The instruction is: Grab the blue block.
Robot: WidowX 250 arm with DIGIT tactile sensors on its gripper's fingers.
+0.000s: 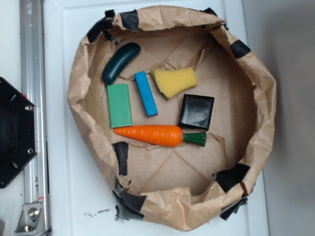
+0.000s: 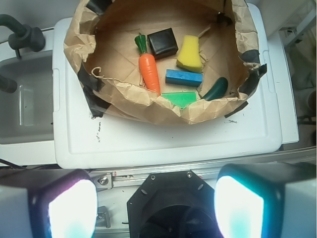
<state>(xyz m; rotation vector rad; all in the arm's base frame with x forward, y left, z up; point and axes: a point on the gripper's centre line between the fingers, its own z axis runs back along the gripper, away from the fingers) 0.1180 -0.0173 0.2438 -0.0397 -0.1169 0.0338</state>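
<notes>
The blue block point(image 1: 146, 93) lies flat on the floor of a crumpled brown paper basin point(image 1: 76, 93), a little toward the rim where most of the toys are gathered, with nothing gripping it. Just beside one long edge sits the flat green block point(image 1: 119, 104), running nearly parallel to it; on its other side lies a yellow sponge wedge point(image 1: 174, 81), close but not quite touching. Near the blue block's upper end in the exterior view rests the dark teal cucumber toy point(image 1: 120, 62), tilted on a slant. Beyond its lower end the orange carrot point(image 1: 158, 135) stretches crosswise, its green top pointing toward a shiny black square block point(image 1: 197, 111). The paper wall is patched with strips of black tape point(image 1: 232, 176) and stands on a white tray point(image 1: 64, 191). In the wrist view the gripper point(image 2: 148, 208) hangs well back from the basin, above the black base, and its two pale fingers point(image 2: 72, 208) stand wide apart with nothing between them.
</notes>
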